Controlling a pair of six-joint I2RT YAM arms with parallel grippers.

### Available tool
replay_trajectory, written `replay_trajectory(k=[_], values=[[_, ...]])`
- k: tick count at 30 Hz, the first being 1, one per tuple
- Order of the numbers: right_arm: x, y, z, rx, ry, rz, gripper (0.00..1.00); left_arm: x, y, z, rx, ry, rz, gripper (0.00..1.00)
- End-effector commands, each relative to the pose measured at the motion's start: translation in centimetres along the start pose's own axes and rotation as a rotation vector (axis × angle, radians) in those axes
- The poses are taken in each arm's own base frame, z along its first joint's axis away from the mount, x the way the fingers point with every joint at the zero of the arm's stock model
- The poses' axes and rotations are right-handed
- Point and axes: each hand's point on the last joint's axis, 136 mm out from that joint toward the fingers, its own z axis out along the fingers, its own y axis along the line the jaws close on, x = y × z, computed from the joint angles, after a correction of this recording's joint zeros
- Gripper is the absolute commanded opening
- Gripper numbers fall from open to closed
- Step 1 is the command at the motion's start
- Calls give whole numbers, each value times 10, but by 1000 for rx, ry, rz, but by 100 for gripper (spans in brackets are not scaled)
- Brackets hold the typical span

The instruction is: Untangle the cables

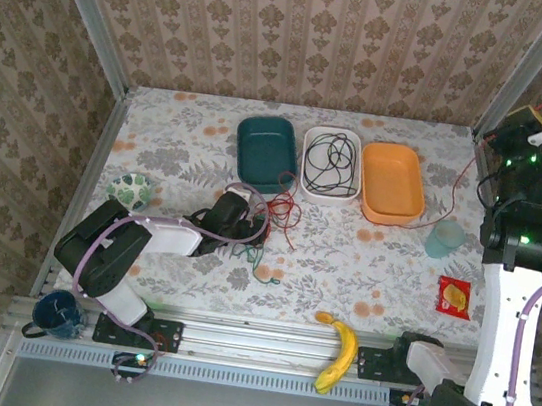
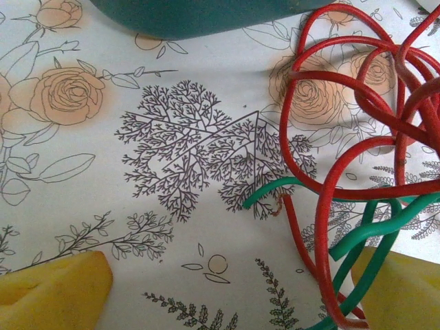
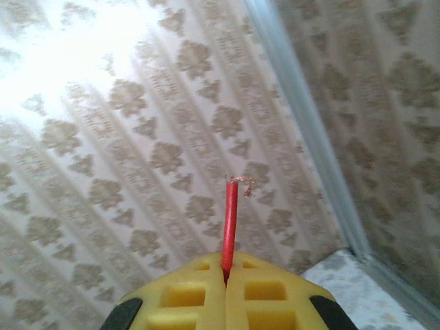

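The left fingers (image 2: 58, 292), firm yellow plastic pads, stand wide apart just above the desk (image 2: 137, 227) and hold nothing. Beside the right-hand pad a smooth, glossy red cable (image 2: 323, 199) lies in loose loops, tangled with a slim green cable (image 2: 364, 234).

The right fingers (image 3: 237, 289), yellow moulded blocks with square recesses, are pressed together on an end of the red cable. Its frayed bare tip pokes up, held high near the far right corner.

The desk wears a matte cloth printed with orange roses and grey ferns. Beige damask wallpaper (image 1: 304, 36) and metal corner posts enclose it.

At the back a thin black cable (image 1: 332, 161) coils in a white rectangular tray (image 1: 306, 163), between a teal tray (image 1: 264, 147) and an orange tray (image 1: 390, 179).
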Motion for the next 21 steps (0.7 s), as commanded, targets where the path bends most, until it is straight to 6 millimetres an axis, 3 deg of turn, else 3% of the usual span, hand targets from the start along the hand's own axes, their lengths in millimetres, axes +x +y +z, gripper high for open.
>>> replay_trajectory(k=[1, 4, 12, 21], values=[[-21, 41, -4, -194, -24, 21, 0, 59, 52, -3, -210, 197, 15, 93], [-38, 47, -4, -197, -64, -14, 0, 58, 51, -2, -203, 199, 15, 93], [-108, 62, -19, -167, -249, -94, 0, 61, 49, 2, -199, 206, 4, 93], [-134, 76, 4, -181, -297, -48, 0, 63, 47, 5, -194, 206, -6, 93]])
